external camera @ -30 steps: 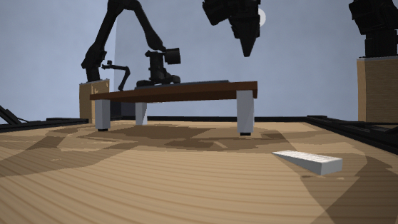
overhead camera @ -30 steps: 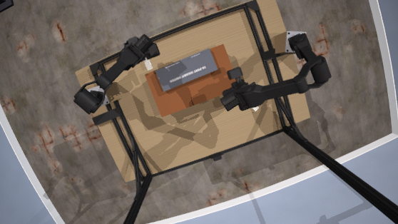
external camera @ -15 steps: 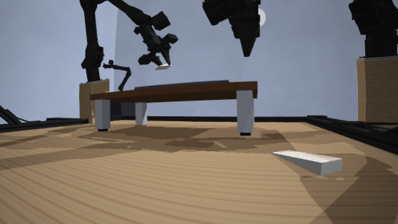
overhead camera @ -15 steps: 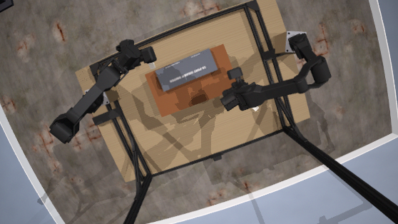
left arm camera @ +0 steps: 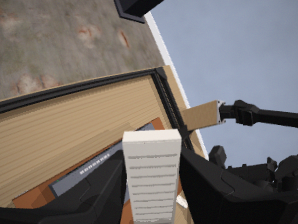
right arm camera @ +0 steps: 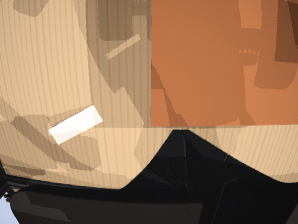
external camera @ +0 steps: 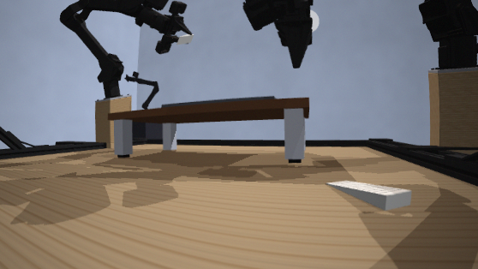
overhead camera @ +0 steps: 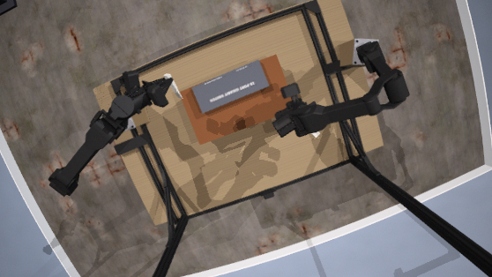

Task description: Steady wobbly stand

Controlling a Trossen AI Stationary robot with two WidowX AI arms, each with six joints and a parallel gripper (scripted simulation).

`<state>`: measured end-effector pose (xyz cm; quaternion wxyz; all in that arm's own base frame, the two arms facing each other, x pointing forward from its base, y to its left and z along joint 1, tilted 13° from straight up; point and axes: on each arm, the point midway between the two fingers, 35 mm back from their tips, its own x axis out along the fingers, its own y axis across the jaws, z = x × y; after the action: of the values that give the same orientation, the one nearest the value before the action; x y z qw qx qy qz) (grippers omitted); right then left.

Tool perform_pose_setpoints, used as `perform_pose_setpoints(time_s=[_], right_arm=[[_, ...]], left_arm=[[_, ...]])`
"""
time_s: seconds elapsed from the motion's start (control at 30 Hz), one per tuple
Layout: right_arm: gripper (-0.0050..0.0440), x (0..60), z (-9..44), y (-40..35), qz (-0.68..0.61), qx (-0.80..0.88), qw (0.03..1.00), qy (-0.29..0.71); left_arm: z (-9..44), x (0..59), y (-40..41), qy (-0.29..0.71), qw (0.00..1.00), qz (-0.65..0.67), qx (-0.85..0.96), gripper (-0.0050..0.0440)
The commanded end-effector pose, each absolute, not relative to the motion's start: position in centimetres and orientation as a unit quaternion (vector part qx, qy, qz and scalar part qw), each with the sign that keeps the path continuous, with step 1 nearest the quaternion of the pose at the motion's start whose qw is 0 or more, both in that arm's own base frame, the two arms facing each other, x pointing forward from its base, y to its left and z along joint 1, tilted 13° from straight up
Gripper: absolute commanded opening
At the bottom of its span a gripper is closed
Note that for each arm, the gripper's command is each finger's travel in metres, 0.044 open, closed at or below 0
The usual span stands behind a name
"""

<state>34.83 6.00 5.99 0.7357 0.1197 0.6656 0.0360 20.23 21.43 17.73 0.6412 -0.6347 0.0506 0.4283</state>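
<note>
The stand (overhead camera: 275, 66) (external camera: 257, 112) (right arm camera: 200, 75) has an orange-brown top and grey legs with black feet. Three legs show in the exterior view; the fourth is hidden. Whether a foot is off the table is too small to tell. The grey network switch (overhead camera: 231, 88) (external camera: 218, 101) lies on it. My left gripper (overhead camera: 169, 80) (external camera: 183, 37) (left arm camera: 151, 155) is shut on a white ribbed wedge (overhead camera: 175, 89) (external camera: 186, 39) (left arm camera: 152, 175), in the air beyond the stand's short end. My right gripper (external camera: 296, 67) (right arm camera: 179, 137) is shut and empty, above the stand's opposite end.
A second white wedge (overhead camera: 316, 134) (external camera: 373, 194) (right arm camera: 76, 124) lies on the table (external camera: 214, 223) beside the stand, near the right arm. A black frame (overhead camera: 247, 196) runs around the table, with posts and bars at its ends.
</note>
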Motion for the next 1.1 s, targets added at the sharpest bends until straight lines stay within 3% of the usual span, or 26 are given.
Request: perform_pose_setpoints(time_s=[0.0, 0.53, 0.9, 1.07], right_arm=[[0.0000, 34.8, 6.0, 6.0, 0.036, 0.120, 0.736, 0.666], [0.0000, 34.8, 6.0, 6.0, 0.036, 0.120, 0.736, 0.666], [0.0000, 34.8, 6.0, 6.0, 0.036, 0.120, 0.736, 0.666], [0.0000, 34.8, 6.0, 6.0, 0.036, 0.120, 0.736, 0.666]], left_arm=[[17.7, 20.3, 21.5, 0.050, 0.642, 0.428, -0.635, 0.0000], [19.0, 19.1, 20.0, 0.025, 0.659, 0.417, -0.626, 0.0000], [6.8, 21.9, 23.7, 0.198, 0.517, 0.490, -0.673, 0.0000], [6.8, 21.9, 23.7, 0.198, 0.517, 0.490, -0.673, 0.0000]])
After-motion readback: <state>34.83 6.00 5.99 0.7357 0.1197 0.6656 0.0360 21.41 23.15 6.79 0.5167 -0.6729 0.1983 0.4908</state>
